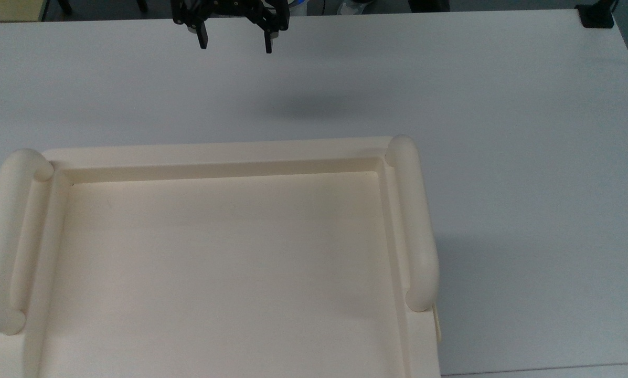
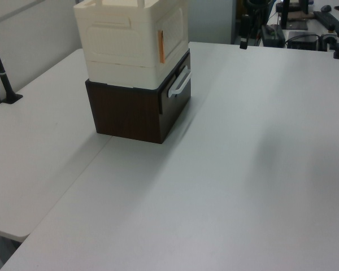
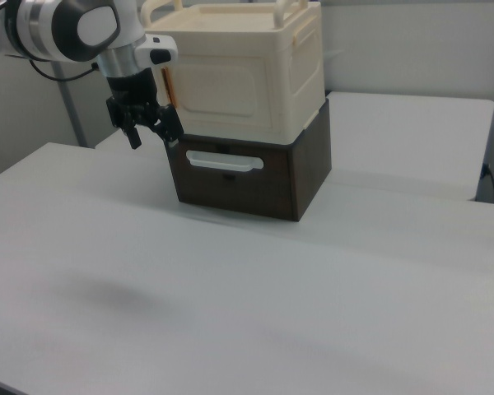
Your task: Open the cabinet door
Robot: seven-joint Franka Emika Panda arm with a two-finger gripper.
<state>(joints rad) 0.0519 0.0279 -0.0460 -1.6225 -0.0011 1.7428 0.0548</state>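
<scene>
The cabinet door (image 3: pixel 222 86) is sitting shut on the front face of the cabinet (image 3: pixel 247 74), showing in the right view as a cream panel with a raised rounded frame. In the left view the same door (image 2: pixel 172 35) is facing the left view's right, with a small orange strip at its near edge. The cabinet is standing on a dark brown drawer box (image 3: pixel 255 177) that is carrying a white bar handle (image 3: pixel 220 162) on its front. From the top view the cabinet's recessed top (image 1: pixel 224 273) is lying between two thick tube rails (image 1: pixel 416 226).

The tool (image 3: pixel 152 136) is hanging in the air with its two black fingers held apart, gripping nothing. In the right view it is hovering just off the door's lower corner on the right view's left, near the level where the cabinet is meeting the brown box, and not touching either. In the top view the tool (image 1: pixel 235 44) is sitting well beyond the cabinet's far edge, casting a soft shadow on the surface.

The surface (image 2: pixel 243 169) is a broad white tabletop. In the left view, dark equipment and cables (image 2: pixel 288 28) are standing beyond its far edge, and a black pole (image 2: pixel 3 73) is rising at the left view's left.
</scene>
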